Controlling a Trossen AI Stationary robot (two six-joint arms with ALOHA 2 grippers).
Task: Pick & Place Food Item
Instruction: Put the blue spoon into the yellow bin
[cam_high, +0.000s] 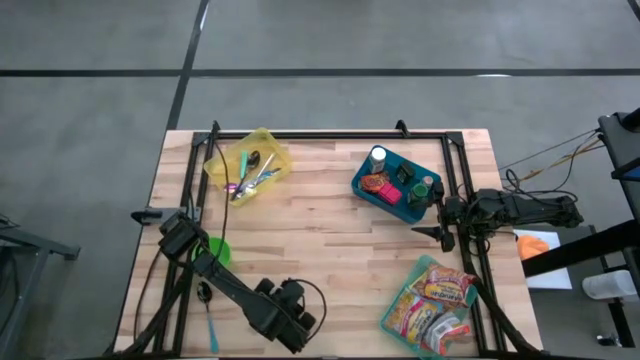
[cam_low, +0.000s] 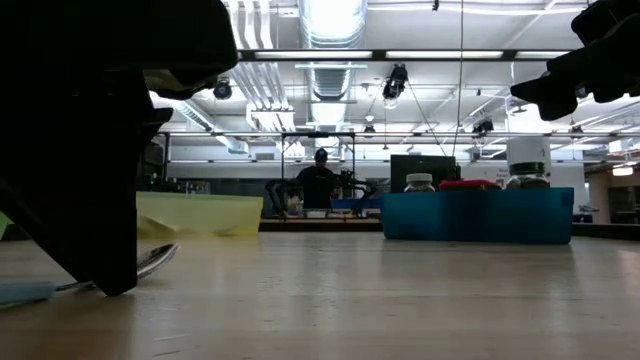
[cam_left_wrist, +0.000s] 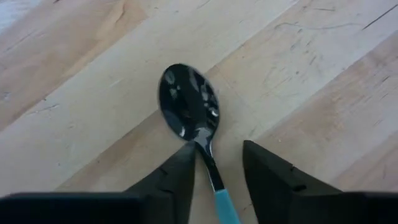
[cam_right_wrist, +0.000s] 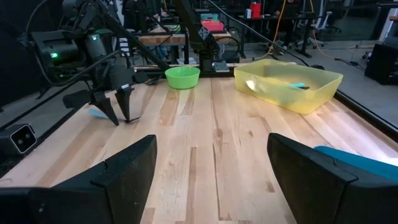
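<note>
Two fingers of the left gripper (cam_left_wrist: 217, 180) straddle the neck of a spoon (cam_left_wrist: 189, 109), jaws parted, touching on one side at most, not yet clamped. Spoon lies flat on the wooden table (cam_high: 320, 215), dark bowl ahead of the fingertips, teal handle running back between them. Judgement: pick just starting; lift and placement remain. Green bowl (cam_high: 217, 250) sits nearby. Right gripper (cam_high: 445, 215) waits released beside the blue bin (cam_high: 395, 185).
</note>
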